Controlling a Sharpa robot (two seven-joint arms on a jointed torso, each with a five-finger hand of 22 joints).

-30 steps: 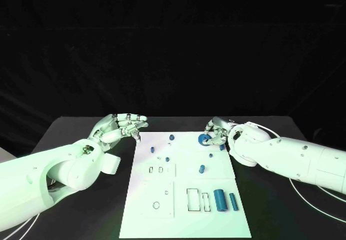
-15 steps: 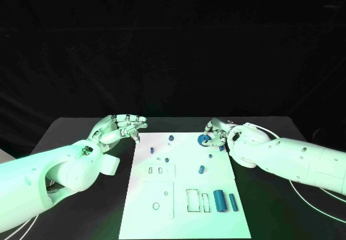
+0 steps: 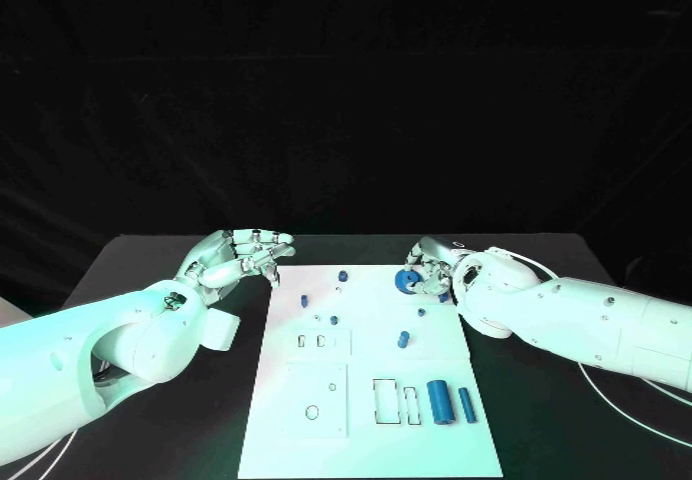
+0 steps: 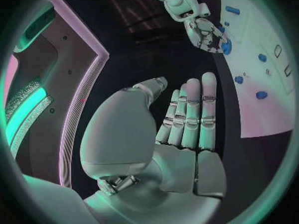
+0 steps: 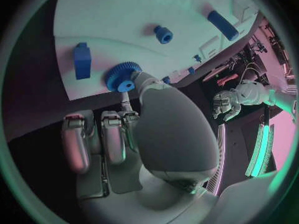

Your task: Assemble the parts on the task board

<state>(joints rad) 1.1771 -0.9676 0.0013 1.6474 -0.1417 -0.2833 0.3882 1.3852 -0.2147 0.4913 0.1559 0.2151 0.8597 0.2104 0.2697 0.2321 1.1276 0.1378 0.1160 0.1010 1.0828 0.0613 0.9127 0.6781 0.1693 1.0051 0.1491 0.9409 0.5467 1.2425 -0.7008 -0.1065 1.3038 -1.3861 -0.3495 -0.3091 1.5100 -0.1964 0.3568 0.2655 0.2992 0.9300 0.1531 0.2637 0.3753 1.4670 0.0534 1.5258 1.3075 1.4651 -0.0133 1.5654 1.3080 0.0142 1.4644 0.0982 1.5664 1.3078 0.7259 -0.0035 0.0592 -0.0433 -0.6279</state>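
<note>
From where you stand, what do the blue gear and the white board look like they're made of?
The blue gear, touched by the right hand, looks like matte moulded or printed plastic: even colour, crisp teeth, no metallic glint. The task board looks like a smooth, rigid white sheet with cut slots, probably plastic, though painted metal can't be ruled out.

Board in the middle of the table, a hand at each far corner

The task board [image 3: 368, 400] lies on the table [image 3: 144, 260] between the arms. The left hand [image 3: 238, 255] sits just off its far left corner, the right hand [image 3: 440, 268] at its far right edge, touching a gear [image 3: 410, 279] there. Two cylinders [image 3: 451, 402] lie side by side near the board's near right corner, beside a rectangular recess [image 3: 387, 399].
</note>
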